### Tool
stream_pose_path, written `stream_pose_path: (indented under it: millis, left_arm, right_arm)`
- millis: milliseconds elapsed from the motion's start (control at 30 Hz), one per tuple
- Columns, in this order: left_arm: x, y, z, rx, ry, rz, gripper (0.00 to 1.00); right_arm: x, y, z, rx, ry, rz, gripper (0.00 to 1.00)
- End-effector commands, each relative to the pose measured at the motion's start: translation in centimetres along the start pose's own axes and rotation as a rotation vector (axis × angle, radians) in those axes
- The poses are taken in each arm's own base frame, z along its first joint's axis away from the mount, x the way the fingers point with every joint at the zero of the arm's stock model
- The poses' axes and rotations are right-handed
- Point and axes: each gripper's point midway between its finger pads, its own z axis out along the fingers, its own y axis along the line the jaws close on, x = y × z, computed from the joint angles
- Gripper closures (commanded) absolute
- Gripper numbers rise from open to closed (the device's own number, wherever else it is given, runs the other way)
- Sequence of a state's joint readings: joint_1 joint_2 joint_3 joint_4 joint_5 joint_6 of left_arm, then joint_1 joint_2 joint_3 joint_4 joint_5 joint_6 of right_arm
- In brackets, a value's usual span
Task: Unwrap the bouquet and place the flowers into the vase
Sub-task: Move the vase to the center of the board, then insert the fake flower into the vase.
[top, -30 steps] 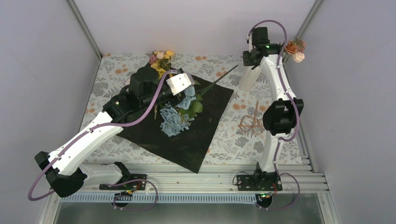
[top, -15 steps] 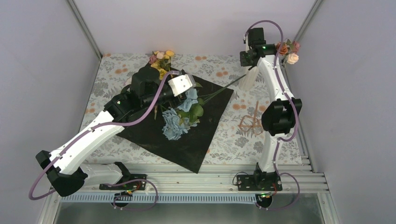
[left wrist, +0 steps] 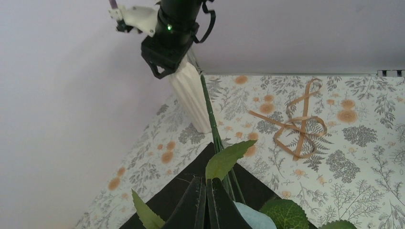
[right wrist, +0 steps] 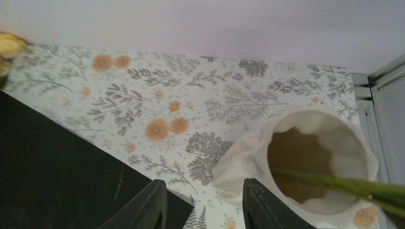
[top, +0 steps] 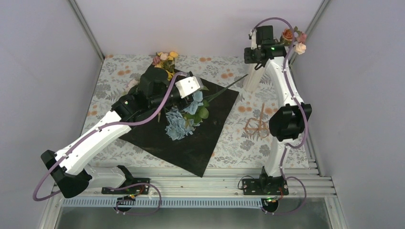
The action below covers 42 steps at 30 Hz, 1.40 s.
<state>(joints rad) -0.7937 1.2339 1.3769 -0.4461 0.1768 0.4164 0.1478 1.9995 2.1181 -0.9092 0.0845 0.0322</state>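
Nearest, both arm bases sit on the metal rail (top: 200, 183) at the table's front edge. Just beyond, the black sheet (top: 191, 143) lies opened flat on the floral tablecloth (top: 234, 143), one corner pointing at the rail. Above its ctr hang loose flowers, not in the vase yet: blue blooms (top: 179, 125) w/ big green leaves (top: 203, 113). The left arm reaches diagonally over the sheet & the left claw (left wrist: 206, 183) is high above it, holding them up, fingers pressed together. A green leaf (left wrist: 228, 157) rises right at the tips. A long green stem (top: 224, 86) runs from that bunch over the sheet's far-right edge twd the vase. To the right, off the sheet, a tan ribbon loop (top: 257, 125) lies on the cloth, well apart from the flowers. Further back, the vase (right wrist: 239, 167) stands upright on the cloth near the far-right corner, just past the sheet. The right claw (right wrist: 205, 191) hovers above it, fingers apart w/ nothing btwn them, offset to the sheet side of the rim. One green stalk (right wrist: 334, 183) sits inside the vase, leaning over the rim; its orange, pink & white blooms (top: 287, 35) tip twd the right wall. At the sheet's far edge a yellow, pink & orange cluster (top: 165, 59) lies by the back wall.
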Motion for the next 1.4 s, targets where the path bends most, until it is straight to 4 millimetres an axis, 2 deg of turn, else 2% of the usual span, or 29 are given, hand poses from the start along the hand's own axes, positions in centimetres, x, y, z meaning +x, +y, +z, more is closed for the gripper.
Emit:
stream_pose_path:
  millis: [0,200,267,433,467,600,667,733,800,867,1000,1067,1133,1267,1367]
  left_arm:
    - [-1.8,0.6,-0.5,-0.005,-0.041,-0.006,0.98]
    - [-2.1,0.7,-0.5,-0.002,-0.038,-0.017,0.98]
    - [-2.3,0.8,-0.6,-0.002,-0.040,-0.019,0.98]
    - [-3.1,0.4,-0.9,0.030,-0.057,-0.060,0.98]
    - [-3.1,0.3,-0.9,0.038,-0.058,-0.073,0.98]
    - [-2.5,0.4,-0.7,0.032,-0.028,-0.138,0.98]
    - [-2.1,0.7,-0.7,0.022,-0.009,-0.166,0.98]
    - [-2.0,0.9,-0.8,0.016,0.001,-0.194,0.98]
    - [-2.4,1.1,-1.0,0.017,-0.010,-0.214,0.98]
    - [-2.8,1.3,-1.3,0.020,-0.013,-0.233,0.98]
    - [-3.7,2.1,-2.2,0.023,-0.021,-0.292,0.98]
    - [-4.2,2.1,-2.4,0.053,-0.016,-0.322,0.98]
    - [-5.0,2.1,-2.6,0.071,-0.023,-0.338,0.98]
    - [-6.9,2.7,-3.9,0.068,-0.064,-0.349,0.98]
    - [-7.9,2.7,-4.6,0.081,-0.081,-0.360,0.98]
  right_arm:
    - [-3.3,1.4,-5.3,-0.088,-0.123,-0.001,0.57]
    - [-4.5,2.7,-9.3,-0.178,-0.195,-0.023,0.53]
    - [-4.3,3.4,-10.1,-0.203,-0.192,-0.050,0.51]
    - [-2.2,8.0,-13.2,-0.363,-0.263,-0.298,0.42]
    - [-2.1,9.1,-15.0,-0.399,-0.327,-0.374,0.42]
    - [1.3,14.2,-19.7,-0.483,-0.513,-0.744,0.39]
    - [3.8,16.5,-22.0,-0.558,-0.589,-0.913,0.39]
    - [5.9,17.9,-23.5,-0.576,-0.655,-1.045,0.38]
    - [7.0,18.2,-24.4,-0.557,-0.730,-1.129,0.35]
    - [8.6,18.6,-24.8,-0.558,-0.777,-1.220,0.32]
    - [10.8,19.8,-26.9,-0.548,-0.944,-1.372,0.30]
    - [11.8,20.4,-27.1,-0.524,-1.014,-1.439,0.25]
    - [12.5,20.4,-26.4,-0.475,-1.017,-1.471,0.21]
    - [13.1,20.4,-24.6,-0.384,-1.010,-1.521,0.20]
    - [12.2,20.8,-24.7,-0.269,-1.128,-1.542,0.19]
